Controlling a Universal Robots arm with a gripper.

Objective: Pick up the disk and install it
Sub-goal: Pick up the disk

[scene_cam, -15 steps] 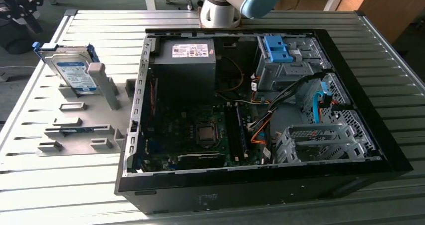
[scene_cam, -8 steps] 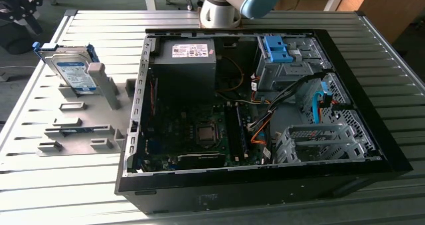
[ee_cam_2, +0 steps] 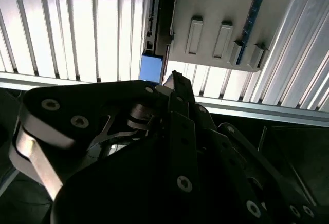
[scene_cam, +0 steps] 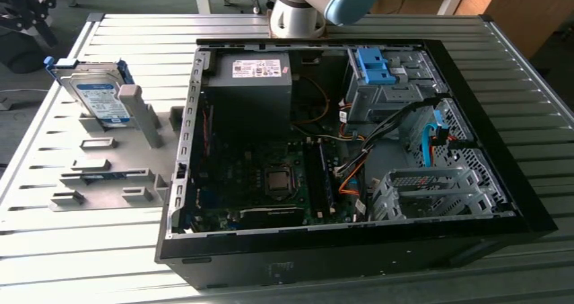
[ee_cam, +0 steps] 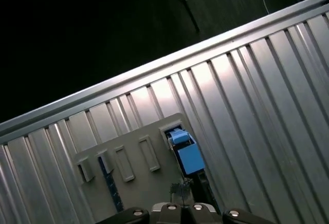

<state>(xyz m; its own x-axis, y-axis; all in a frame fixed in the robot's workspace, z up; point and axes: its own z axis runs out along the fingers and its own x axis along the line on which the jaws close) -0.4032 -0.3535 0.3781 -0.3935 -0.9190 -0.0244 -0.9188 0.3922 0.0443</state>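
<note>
Disk [scene_cam: 94, 95], the flat silver-grey hard drive in its blue plastic bracket, is standing on edge in a grey holder [scene_cam: 117, 183] on the ribbed metal desk [scene_cam: 80, 250]. The black pincer [ee_cam_2: 175, 82] is hovering above it; whether released or clenched I cannot tell. Pick-up is seemingly pending, calling for alignment over the thin upper edge.

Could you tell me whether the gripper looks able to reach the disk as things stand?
Probably yes. The disk stands on edge in the grey fixture on the table, outside the computer case, with nothing over its top edge; the first wrist view shows its blue bracket uncovered.
</note>
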